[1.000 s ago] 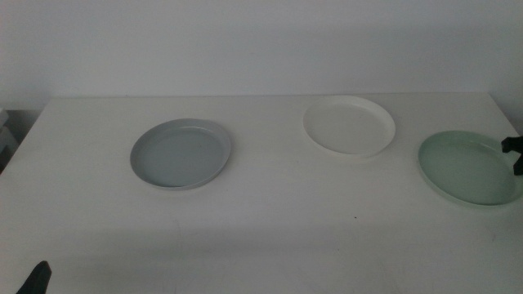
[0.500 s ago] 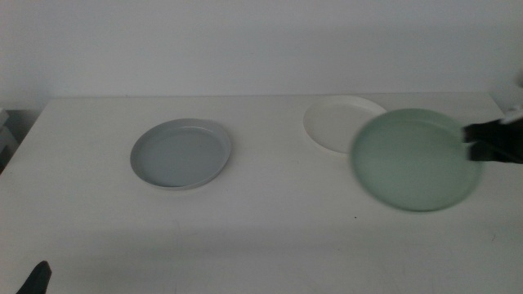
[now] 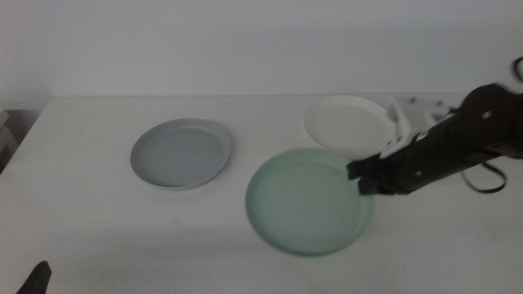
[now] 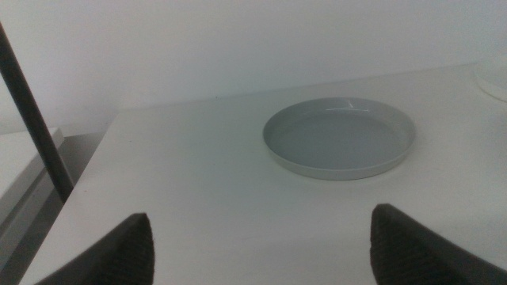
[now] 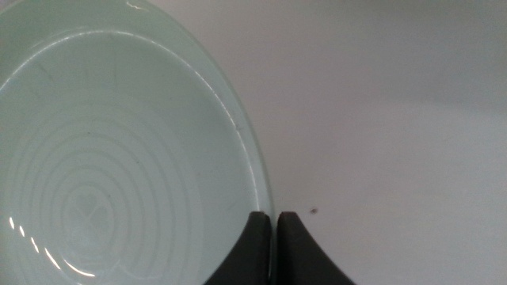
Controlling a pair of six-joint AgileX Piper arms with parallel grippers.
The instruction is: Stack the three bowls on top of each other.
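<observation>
Above the white table point(image 3: 98, 229), the right gripper point(image 3: 365, 176) has swung the pale mint green bowl point(image 3: 309, 200) leftward, jaws pinched on its rim, partly covering the white bowl point(image 3: 343, 122). The grey-blue bowl point(image 3: 181, 153) stays put. The left gripper point(image 4: 257, 241) waits at the near edge, jaws spread wide.

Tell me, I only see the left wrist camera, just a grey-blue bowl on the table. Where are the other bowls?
Observer: The mint green bowl is lifted over the table's middle, clamped at its rim by the right gripper.
Operator: And the white one?
Observer: The white bowl sits on the table farther back, to the right of your grey-blue bowl.
Operator: Is anything stacked?
Observer: No, none of the three is resting on another.
Operator: Where's my gripper?
Observer: The left gripper waits at the table's near-left corner.
</observation>
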